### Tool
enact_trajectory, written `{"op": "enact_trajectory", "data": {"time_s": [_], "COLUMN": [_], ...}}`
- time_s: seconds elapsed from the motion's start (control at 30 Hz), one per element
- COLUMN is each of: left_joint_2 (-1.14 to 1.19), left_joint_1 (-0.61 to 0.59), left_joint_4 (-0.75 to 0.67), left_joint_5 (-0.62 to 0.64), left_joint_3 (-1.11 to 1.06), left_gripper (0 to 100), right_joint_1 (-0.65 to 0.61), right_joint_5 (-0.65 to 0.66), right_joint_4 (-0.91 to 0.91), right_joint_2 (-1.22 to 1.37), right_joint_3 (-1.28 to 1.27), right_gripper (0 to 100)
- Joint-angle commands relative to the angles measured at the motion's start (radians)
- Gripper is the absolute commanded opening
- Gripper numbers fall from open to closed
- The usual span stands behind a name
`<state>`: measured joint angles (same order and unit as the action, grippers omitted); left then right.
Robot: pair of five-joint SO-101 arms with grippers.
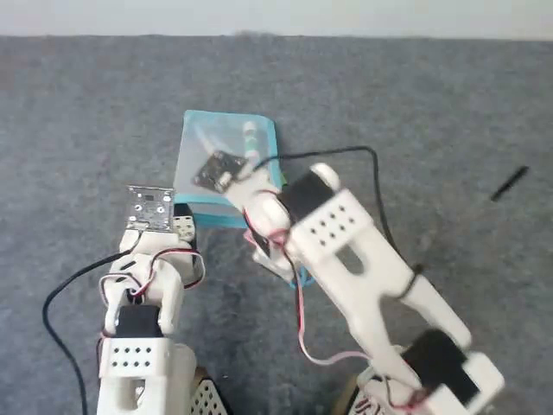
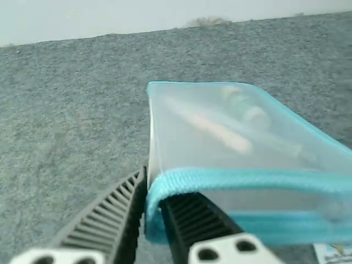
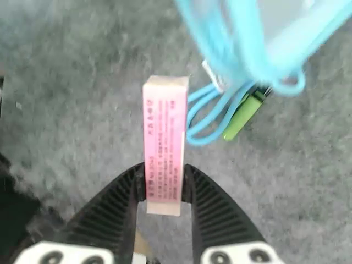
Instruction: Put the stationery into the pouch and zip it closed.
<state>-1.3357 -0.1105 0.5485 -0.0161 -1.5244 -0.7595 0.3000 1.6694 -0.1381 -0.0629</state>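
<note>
Right gripper (image 3: 163, 171) clamped on pink-labelled rectangular eraser block (image 3: 165, 137), held outside, just beside mouth of translucent plastic pouch with turquoise zip edging (image 2: 220, 137). Left gripper (image 2: 154, 193) pinched on pouch's near corner. Pouch mid-table, toward far edge of grey felt-covered table (image 1: 432, 95). Pens (image 2: 220, 131) already inside. Left to do, by judgement: eraser in, possibly slim black stick (image 1: 510, 183) near right edge, zip closed. Open room far and right; near side crowded by arms.

The pouch (image 2: 220, 143) is smooth frosted plastic edged in woven cloth; the carpet (image 2: 66, 110) looks rough.
</note>
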Motion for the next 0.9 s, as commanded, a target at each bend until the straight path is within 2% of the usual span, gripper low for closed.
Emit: {"op": "enact_trajectory", "data": {"time_s": [0.0,0.37,0.53,0.8,0.87], "left_joint_2": [-0.021,-0.02,-0.02,-0.02,-0.02], "left_joint_1": [0.06,0.213,0.278,0.282,0.282], "left_joint_4": [-0.032,-0.032,-0.032,-0.031,-0.031], "left_joint_5": [-0.006,-0.009,-0.012,-0.012,-0.012], "left_joint_3": [0.021,0.01,0.002,0.001,0.001], "left_gripper": [1,1,1,1,1], "right_joint_1": [0.01,0.166,0.166,0.166,0.165], "right_joint_5": [-0.041,-0.17,-0.183,-0.178,-0.178], "right_joint_4": [-0.007,0.008,0.07,0.108,0.105], "right_joint_2": [0.07,0.3,0.367,0.493,0.512], "right_joint_3": [0.15,0.384,0.545,0.678,0.678], "right_gripper": [0.7,0.6,0.6,0.9,5.2]}}
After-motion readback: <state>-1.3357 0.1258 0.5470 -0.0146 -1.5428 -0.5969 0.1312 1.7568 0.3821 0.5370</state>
